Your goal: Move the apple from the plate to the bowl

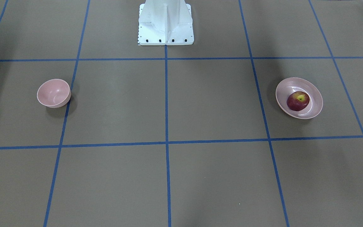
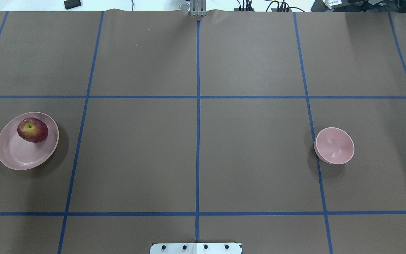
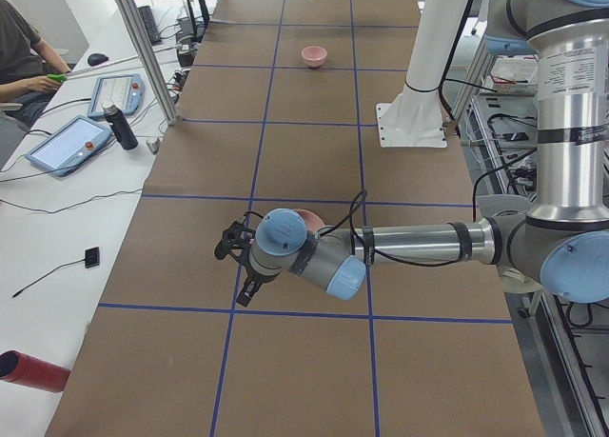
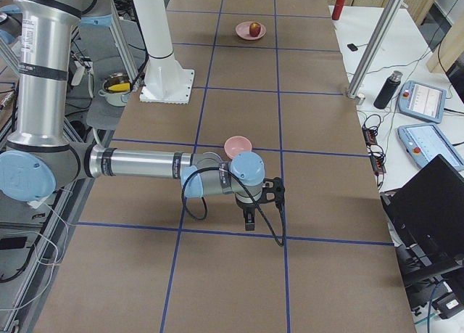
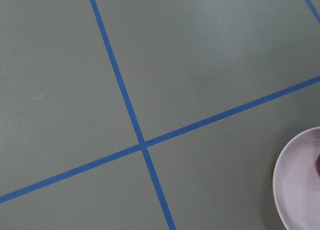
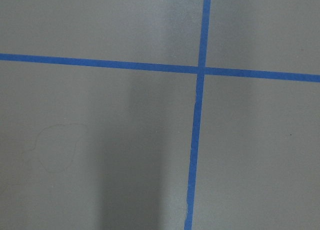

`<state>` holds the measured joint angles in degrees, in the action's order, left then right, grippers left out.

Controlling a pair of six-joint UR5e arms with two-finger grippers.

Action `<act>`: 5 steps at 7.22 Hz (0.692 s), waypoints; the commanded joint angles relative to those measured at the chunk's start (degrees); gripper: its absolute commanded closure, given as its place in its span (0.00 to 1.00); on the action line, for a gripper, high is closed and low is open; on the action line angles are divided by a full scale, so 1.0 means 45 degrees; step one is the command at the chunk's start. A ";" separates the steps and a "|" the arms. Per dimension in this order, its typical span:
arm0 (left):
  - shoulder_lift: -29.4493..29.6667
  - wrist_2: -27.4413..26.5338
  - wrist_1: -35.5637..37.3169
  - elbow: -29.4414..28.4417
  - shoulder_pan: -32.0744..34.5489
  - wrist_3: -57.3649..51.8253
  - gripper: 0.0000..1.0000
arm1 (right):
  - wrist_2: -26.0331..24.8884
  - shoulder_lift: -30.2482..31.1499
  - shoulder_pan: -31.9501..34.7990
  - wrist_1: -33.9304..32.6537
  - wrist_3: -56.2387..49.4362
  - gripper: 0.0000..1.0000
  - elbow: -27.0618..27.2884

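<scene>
The dark red apple [image 2: 32, 129] with a yellow stem patch lies in the wide, shallow pink plate [image 2: 16, 155] on the table's left side; they also show in the front view as apple [image 1: 298, 101] and plate [image 1: 314, 94]. The small, deep pink bowl [image 2: 334, 145] stands empty on the right side. Neither gripper is near them in the overhead or front views. The left gripper [image 3: 245, 283] hangs over the table near the plate, and the right gripper [image 4: 251, 218] hangs near the bowl [image 4: 238, 146]. Both are open. The left wrist view catches the plate's rim [image 5: 295, 185].
The robot's white base [image 1: 165, 22] stands at the table's middle edge. Blue tape lines [image 2: 198, 106] divide the brown table into squares. A red cylinder [image 3: 33, 372], tablets and a bottle [image 4: 388, 88] lie on white side tables. A seated person [image 3: 21, 47] is beyond them.
</scene>
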<state>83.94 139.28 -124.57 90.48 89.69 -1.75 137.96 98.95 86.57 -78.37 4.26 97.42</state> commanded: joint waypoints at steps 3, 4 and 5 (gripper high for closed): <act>-0.0079 -0.0012 -0.2173 -0.0145 0.0050 0.3746 0.02 | 0.0201 0.0082 -0.0369 0.2013 0.2887 0.00 0.0207; 0.0036 -0.0206 -0.2335 -0.0667 0.0012 0.3941 0.02 | 0.0182 0.0082 -0.0952 0.2973 0.4350 0.00 0.0207; -0.0021 -0.0189 -0.2298 -0.0769 0.0011 0.3943 0.02 | 0.0124 0.0063 -0.1576 0.3582 0.5486 0.00 0.0207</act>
<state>83.91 138.67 -134.25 88.11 89.79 15.22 138.72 99.25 82.74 -66.60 21.79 98.31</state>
